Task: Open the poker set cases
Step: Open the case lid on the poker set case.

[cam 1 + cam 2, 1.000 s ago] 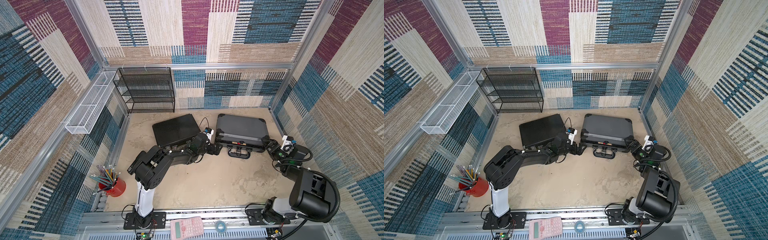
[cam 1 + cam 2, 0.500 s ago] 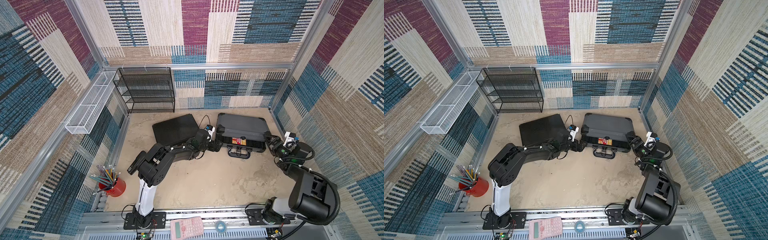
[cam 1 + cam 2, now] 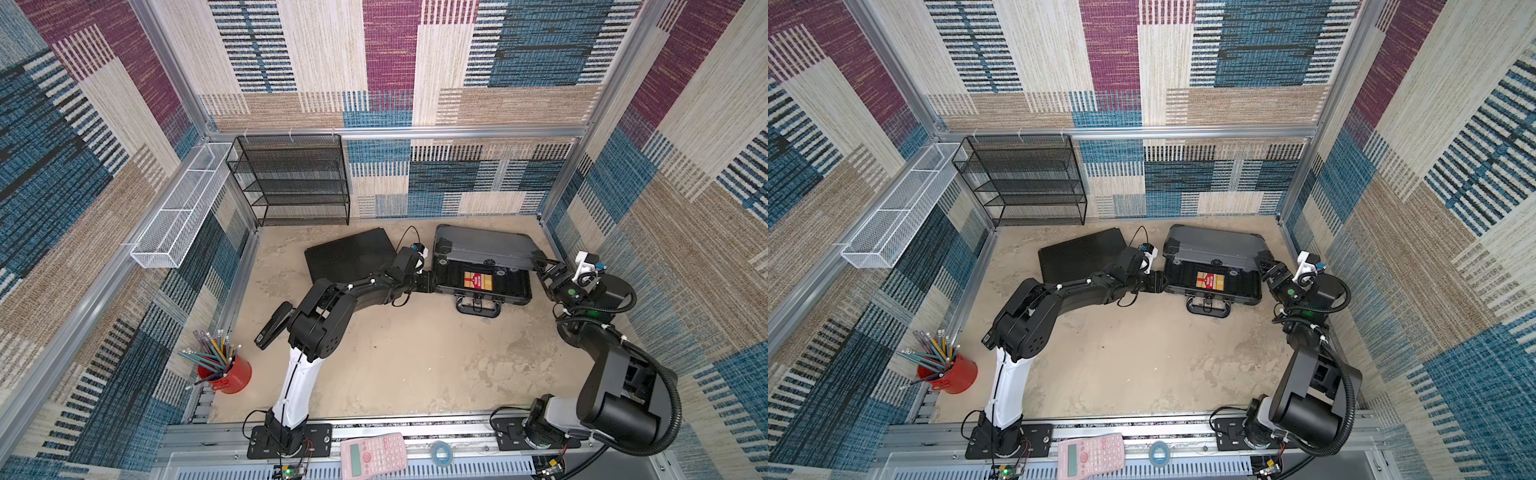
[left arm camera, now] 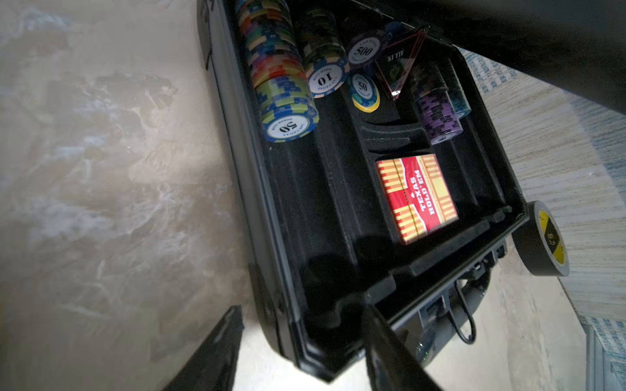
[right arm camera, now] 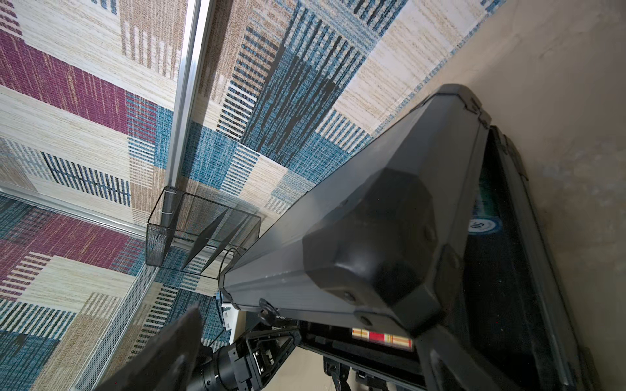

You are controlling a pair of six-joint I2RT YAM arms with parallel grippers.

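left gripper (image 3: 428,279) is sitting at the left end of the grey case (image 3: 484,249) in both top views, jaws apart but narrowing from the wider spread of a second ago. right gripper (image 3: 541,266) is staying spread wide under the right corner of the lid (image 3: 1214,248). that lid is now tilting well up off the base. a second ago it was lying shut, half a second ago it was only cracking open, and now the red cards (image 3: 478,280) are showing inside. black case (image 3: 349,259) is lying flat and shut just beside the grey one.

left wrist view is looking straight into the open base. chips (image 4: 288,84) are standing in their grooves and cards (image 4: 416,198) are lying in their slot. one finger (image 4: 389,345) is reaching inside the end wall and the other is staying outside with floor showing between it and the wall, so nothing is being clamped yet.

right wrist view is showing the lid's black corner (image 5: 372,250) riding between wide jaws, not pinched.

grey case is looking only partly open, with the lid probably needing a push further back. black case is waiting untouched.
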